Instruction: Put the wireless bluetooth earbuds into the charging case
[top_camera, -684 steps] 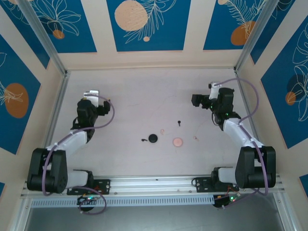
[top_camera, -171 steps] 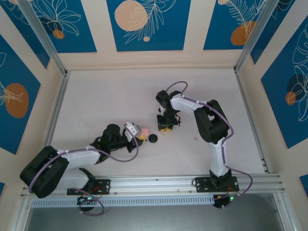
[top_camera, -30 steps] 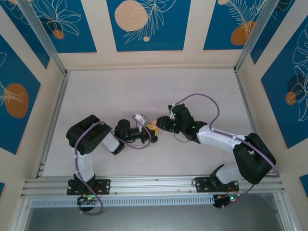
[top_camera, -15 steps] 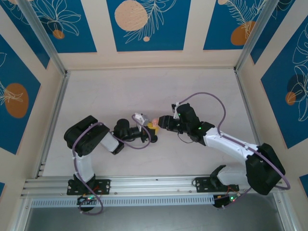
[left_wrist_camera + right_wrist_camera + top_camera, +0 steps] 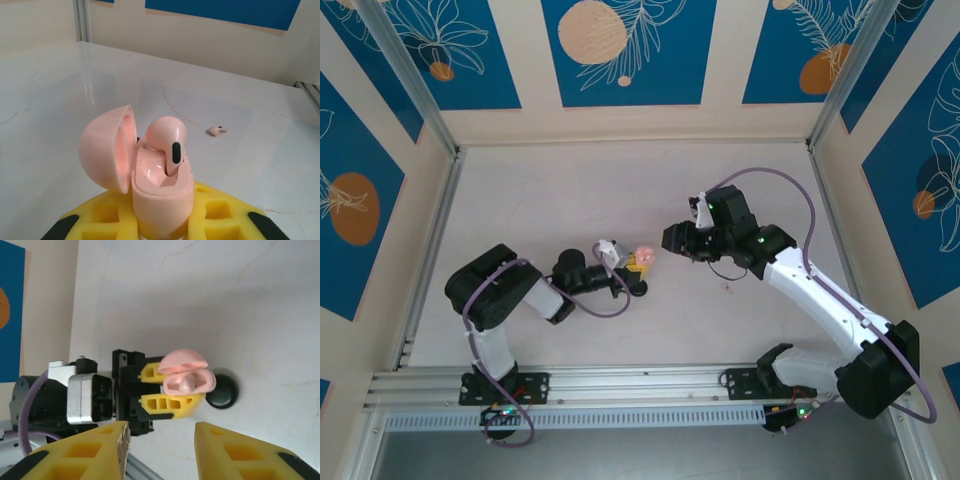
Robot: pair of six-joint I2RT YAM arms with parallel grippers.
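Observation:
The charging case (image 5: 162, 192) is pale pink, not black. It stands upright with its lid swung open to the left, and my left gripper (image 5: 162, 226) is shut on its body. One pink earbud (image 5: 167, 142) sits in the case, its stem down in a socket. A second pink earbud (image 5: 216, 130) lies on the table beyond it, also seen from above (image 5: 725, 288). From above, the case (image 5: 644, 253) is at the table's middle. My right gripper (image 5: 162, 450) is open and holds nothing, a short way right of the case (image 5: 182, 362).
A black round puck (image 5: 222, 394) lies on the table just beside the left gripper's fingertips (image 5: 170, 404), on their near side when seen from above (image 5: 638, 289). The white tabletop (image 5: 570, 190) stretches bare behind both arms.
My right gripper has drawn back from the case, up and to the right, with open jaws. The earbud stays seated in the case. The left gripper has kept its hold.

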